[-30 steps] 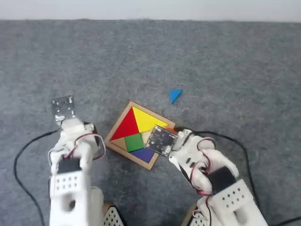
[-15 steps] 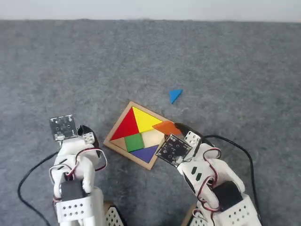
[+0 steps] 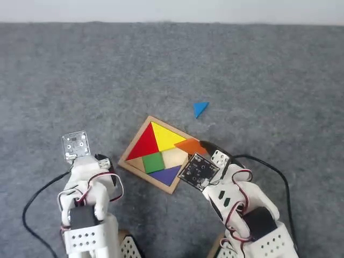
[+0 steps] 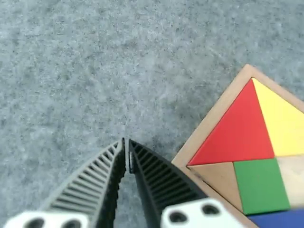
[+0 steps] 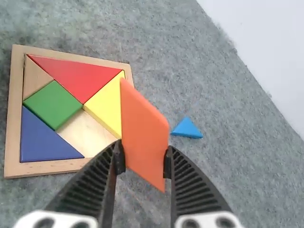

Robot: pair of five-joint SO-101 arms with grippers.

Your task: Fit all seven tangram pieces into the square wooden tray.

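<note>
The right claw point(image 5: 142, 153) hangs over the right edge of the tray point(image 5: 47, 167), pinching the orange piece point(image 5: 142, 118), whose long axis runs out from the fingers toward the yellow triangle point(image 5: 108, 105). Bare wood lies open just below that triangle. The left claw point(image 4: 127, 145), pressed closed on nothing, hovers over the carpet point(image 3: 258, 70) beside the tray's left side. A small blue triangle point(image 3: 200, 109) lies well apart on the carpet.

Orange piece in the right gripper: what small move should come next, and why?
Probably shift the orange piece in over the bare gap and lower it. The right gripper is shut on it and holds it tilted above the tray near one edge. The gap lies open between the yellow piece, the green piece and the blue piece.
</note>
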